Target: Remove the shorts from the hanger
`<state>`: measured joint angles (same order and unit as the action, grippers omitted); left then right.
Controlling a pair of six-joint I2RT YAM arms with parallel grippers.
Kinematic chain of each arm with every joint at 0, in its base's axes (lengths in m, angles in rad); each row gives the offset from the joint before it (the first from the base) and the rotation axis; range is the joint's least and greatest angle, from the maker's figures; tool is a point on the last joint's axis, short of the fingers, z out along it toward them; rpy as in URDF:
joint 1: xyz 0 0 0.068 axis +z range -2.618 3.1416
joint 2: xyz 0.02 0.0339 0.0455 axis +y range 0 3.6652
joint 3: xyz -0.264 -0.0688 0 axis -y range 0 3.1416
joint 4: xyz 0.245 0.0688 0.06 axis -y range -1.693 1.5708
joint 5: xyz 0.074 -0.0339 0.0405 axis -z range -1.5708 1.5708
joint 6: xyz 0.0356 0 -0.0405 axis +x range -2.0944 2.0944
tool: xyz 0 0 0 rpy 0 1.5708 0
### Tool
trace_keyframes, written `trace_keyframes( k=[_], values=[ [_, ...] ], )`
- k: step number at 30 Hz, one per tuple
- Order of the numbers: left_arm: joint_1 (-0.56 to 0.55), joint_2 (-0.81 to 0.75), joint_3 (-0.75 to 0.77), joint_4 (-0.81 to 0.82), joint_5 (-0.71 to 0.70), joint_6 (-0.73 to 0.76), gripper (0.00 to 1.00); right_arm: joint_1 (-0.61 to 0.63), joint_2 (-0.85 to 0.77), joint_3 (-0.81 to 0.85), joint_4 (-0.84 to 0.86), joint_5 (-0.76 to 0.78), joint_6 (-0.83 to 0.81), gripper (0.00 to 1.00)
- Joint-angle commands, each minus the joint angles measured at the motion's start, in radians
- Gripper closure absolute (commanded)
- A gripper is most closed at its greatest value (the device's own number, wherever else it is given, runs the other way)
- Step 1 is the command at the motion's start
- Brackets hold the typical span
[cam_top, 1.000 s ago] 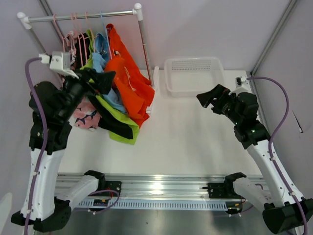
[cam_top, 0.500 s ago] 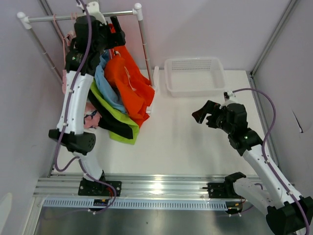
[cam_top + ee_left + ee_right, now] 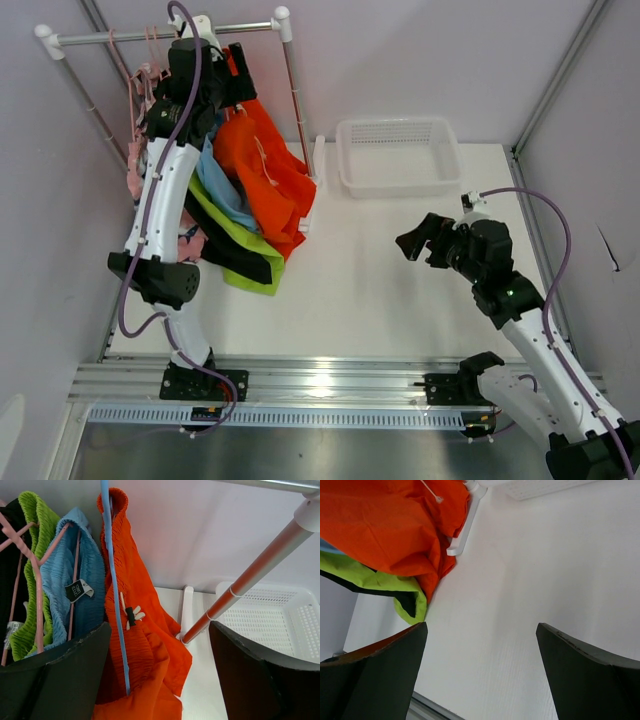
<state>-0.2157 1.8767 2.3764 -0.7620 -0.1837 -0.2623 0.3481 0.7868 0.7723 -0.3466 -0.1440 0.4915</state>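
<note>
Left end effector (image 3: pixel 160 626) gapes empty before orange shorts (image 3: pixel 150 652), their hem cut off.

White arms (image 3: pixel 160 200), black joints, purple cables (image 3: pixel 567 245)

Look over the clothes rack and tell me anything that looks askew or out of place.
The orange shorts hang bunched and lopsided on the blue hanger, and the green shorts trail off the rack, their lower end sprawled on the table.

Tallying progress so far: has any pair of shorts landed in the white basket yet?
No, the white basket shows only its bare mesh floor in the top view; the orange shorts hang by the rack.
</note>
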Motion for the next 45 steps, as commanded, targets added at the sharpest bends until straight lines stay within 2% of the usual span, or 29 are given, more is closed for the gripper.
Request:
trace_keyframes(
  k=[1,8,17,20,22,23,25,26,32,36,40,41,45],
  values=[
    [0.016,-0.007,-0.006,0.056,-0.026,-0.006,0.14,0.006,0.017,0.002,0.006,-0.016,-0.022,0.01],
    [0.041,0.036,-0.006,0.089,-0.010,-0.011,0.16,0.006,0.022,-0.002,0.000,0.000,-0.028,0.01],
    [0.049,0.108,0.040,0.125,0.020,-0.020,0.31,0.006,0.023,-0.010,-0.015,0.007,-0.013,0.01],
    [0.052,0.117,0.043,0.139,0.021,-0.028,0.50,0.005,0.014,-0.013,-0.028,0.017,-0.014,0.01],
    [0.055,0.124,0.053,0.136,0.015,-0.035,0.59,0.005,0.006,-0.015,-0.035,0.020,-0.011,0.01],
    [0.056,0.125,0.056,0.133,0.010,-0.040,0.71,0.005,0.005,-0.016,-0.037,0.018,-0.008,0.01],
    [0.058,0.121,0.058,0.133,0.007,-0.048,0.84,0.005,0.000,-0.022,-0.034,0.014,0.002,0.01],
    [0.058,0.113,0.060,0.133,0.003,-0.051,0.99,0.005,-0.003,-0.025,-0.032,0.009,0.007,0.01],
    [0.058,0.070,0.093,0.109,0.024,-0.038,1.00,0.008,-0.008,-0.036,-0.015,-0.005,0.010,0.02],
    [0.053,0.001,0.125,0.087,0.042,-0.031,1.00,0.035,0.000,0.027,0.001,-0.005,-0.027,0.02],
    [0.045,-0.082,0.127,0.076,0.061,-0.041,1.00,0.138,0.081,0.215,-0.006,0.053,-0.070,0.01],
    [0.044,-0.096,0.124,0.075,0.066,-0.045,1.00,0.167,0.133,0.320,-0.021,0.072,-0.085,0.01],
    [0.036,-0.145,0.122,0.044,0.098,-0.061,1.00,0.359,0.283,0.591,-0.038,0.215,-0.128,0.01]
  ],
)
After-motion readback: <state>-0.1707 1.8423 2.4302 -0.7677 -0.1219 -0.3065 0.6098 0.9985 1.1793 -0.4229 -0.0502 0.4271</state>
